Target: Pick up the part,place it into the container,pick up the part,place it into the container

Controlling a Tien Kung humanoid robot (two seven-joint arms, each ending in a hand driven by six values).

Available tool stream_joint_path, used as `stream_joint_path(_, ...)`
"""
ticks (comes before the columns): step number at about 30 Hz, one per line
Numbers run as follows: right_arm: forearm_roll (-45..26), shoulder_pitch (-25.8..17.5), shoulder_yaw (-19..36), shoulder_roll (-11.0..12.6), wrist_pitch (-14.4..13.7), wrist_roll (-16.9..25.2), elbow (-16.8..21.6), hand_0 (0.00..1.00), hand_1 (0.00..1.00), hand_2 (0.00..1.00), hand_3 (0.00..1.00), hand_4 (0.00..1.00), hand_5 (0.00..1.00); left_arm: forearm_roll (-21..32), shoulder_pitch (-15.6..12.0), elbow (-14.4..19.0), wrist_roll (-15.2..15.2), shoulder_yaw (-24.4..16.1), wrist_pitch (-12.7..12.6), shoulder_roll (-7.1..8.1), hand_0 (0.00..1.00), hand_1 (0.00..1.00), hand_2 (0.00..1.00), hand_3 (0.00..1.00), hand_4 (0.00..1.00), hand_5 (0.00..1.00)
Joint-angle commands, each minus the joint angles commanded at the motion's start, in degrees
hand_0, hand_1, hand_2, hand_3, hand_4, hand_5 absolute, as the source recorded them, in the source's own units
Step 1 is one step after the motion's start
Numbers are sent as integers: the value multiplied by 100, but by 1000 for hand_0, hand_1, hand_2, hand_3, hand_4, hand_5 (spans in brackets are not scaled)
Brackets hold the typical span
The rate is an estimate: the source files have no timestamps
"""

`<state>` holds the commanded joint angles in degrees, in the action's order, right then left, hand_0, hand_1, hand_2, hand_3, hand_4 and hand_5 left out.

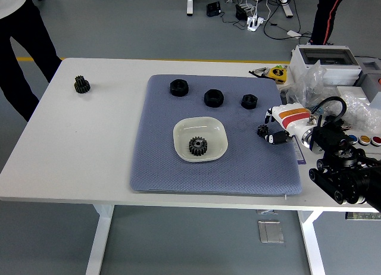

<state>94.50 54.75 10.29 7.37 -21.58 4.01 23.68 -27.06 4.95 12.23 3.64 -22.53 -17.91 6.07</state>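
A white bowl [212,130] sits in the middle of the blue-grey mat [161,162] with one dark gear [197,146] inside it. A small black part [262,130] lies on the mat's right side. My right hand [271,127], white with orange stripes, reaches in from the right. Its fingers are loosely curved around the small part's right side, and I see no firm grip on it. Three larger black parts [214,97] stand in a row at the back of the mat. My left arm does not show.
Another dark gear [81,84] stands alone at the table's far left. Boxes, plastic bags [309,81] and a yellow tape measure [275,73] crowd the right edge. A person in dark trousers [24,43] stands at the far left corner.
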Motion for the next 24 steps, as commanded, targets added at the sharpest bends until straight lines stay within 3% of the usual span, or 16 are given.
stream_joint_path(6, -129, -17, -69, -42, 132, -46, -28, 413, 514, 589, 562, 782, 366, 10, 14, 1, -4, 10, 0, -4, 637, 649, 644, 571, 649, 556)
stream_joint_path(14, -121, -11, -47, -24, 104, -47, -14, 403, 515, 590, 559, 761, 355, 8, 12, 1, -5, 5, 2, -5, 636, 649, 645, 571, 648, 555)
stream_joint_path(15, -118, -10, -43, -21, 92, -43, -11, 330, 477, 558, 541, 744, 361, 5, 10, 1, -5, 4, 4, -4, 636, 649, 643, 570, 648, 554)
stream_joint_path(20, -107, -26, -32, -20, 58, -32, -8, 330, 477, 558, 541, 744, 361, -23, 6, 1, 3, -13, 10, -4, 636, 649, 643, 570, 648, 554)
stream_joint_path(21, -111, -32, -30, -23, 57, -31, -10, 267, 441, 520, 519, 726, 359, -24, 6, 0, 4, -14, 9, -5, 636, 649, 643, 569, 648, 554)
stream_joint_path(24, -148, -62, -33, -38, 61, -32, -17, 267, 441, 520, 519, 726, 359, -7, 9, 0, -1, -8, 6, -8, 636, 649, 643, 569, 648, 554)
